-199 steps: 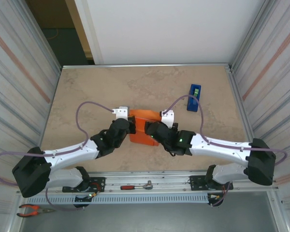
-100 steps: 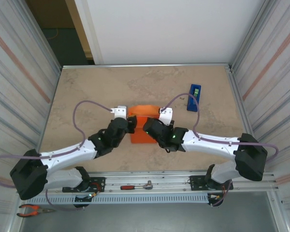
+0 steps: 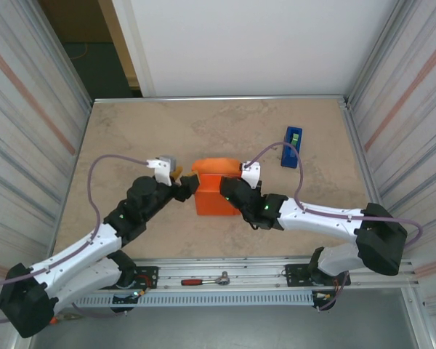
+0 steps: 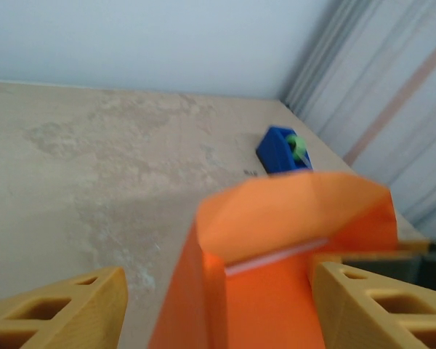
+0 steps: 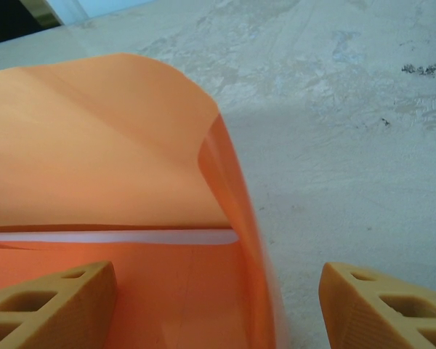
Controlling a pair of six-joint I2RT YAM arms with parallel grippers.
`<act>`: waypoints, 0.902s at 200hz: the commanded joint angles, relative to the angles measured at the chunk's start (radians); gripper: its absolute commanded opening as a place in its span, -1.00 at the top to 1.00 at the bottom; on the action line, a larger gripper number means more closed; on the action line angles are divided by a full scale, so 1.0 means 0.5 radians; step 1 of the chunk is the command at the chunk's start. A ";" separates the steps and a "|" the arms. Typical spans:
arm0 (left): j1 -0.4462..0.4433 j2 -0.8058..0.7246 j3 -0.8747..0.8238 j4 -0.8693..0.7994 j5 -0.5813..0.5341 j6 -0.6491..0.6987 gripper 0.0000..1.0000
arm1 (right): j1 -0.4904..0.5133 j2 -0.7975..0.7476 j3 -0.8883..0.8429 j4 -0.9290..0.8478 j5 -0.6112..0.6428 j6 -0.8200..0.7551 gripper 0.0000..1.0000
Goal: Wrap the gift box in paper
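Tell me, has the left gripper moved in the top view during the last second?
Yes. The left gripper has drawn back leftward, away from the paper's left edge and farther from the blue tape dispenser, which has not moved.

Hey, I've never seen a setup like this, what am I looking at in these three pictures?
A robot's left arm and right arm are bolted at a table's near edge. One picture looks down from above; the other two come from small cameras on each wrist, so the yellow left fingers and right fingers frame the bottom. On the table sits orange paper, folded up around something hidden, with a blue tape dispenser farther back on the right. Both pairs of fingers stand open, gripping nothing.
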 commanded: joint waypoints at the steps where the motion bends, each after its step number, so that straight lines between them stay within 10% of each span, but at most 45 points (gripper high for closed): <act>1: -0.114 -0.012 -0.085 0.085 -0.082 0.073 -0.38 | 0.019 0.021 -0.088 -0.167 -0.079 -0.060 -0.45; 180: -0.329 0.610 0.068 0.360 -0.580 0.075 0.56 | -0.045 -0.123 0.011 -0.239 -0.158 -0.190 -0.51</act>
